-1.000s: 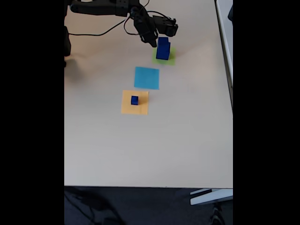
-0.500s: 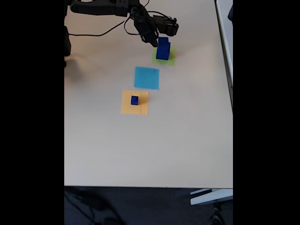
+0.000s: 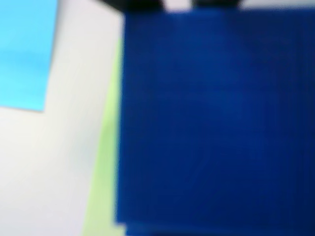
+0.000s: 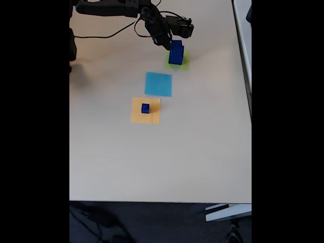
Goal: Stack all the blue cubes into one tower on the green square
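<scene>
Nearest the camera in the fixed view, the lower half of the counter [image 4: 152, 162] lies bare. Above it, left of centre, sits an orange square [image 4: 146, 110] with one tiny blue cube [image 4: 145, 108] resting on its middle, apart from everything else. I judge this to be the piece left to fetch, since it is the smallest and would cap the pile. Just beyond, a light-blue paper square [image 4: 158, 84] carries nothing.

Farther up, toward the upper middle of the frame, the green square [image 4: 178, 61] holds the tower [image 4: 176, 52], a short stepped column of dark blue cubes standing upright on the patch; how many are in it is too small to count. In the wrist view the blue cubes [image 3: 216, 123] loom close and blurred, with a strip of green square [image 3: 106, 172] showing at their left, so the camera sits right against the pile.

The tool [image 4: 169, 45] is at the top left of the tower, touching or almost touching its upper block. Its jaws are not pinched on that block, but whether they are spread or shut I cannot tell. The dark arm [image 4: 111, 7] stretches in from the upper left corner.
</scene>
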Robot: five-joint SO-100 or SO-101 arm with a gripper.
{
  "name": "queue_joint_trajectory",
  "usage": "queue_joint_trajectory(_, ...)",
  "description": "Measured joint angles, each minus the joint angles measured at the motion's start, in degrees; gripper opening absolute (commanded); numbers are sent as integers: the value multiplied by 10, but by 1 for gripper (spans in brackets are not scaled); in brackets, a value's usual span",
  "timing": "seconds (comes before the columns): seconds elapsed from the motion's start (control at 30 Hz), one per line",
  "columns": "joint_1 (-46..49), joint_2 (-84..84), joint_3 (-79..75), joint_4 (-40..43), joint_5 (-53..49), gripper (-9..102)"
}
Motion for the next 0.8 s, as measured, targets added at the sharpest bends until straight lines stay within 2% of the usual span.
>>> queue_joint_trajectory(0.8,-14,-11,-17,-7,19,0)
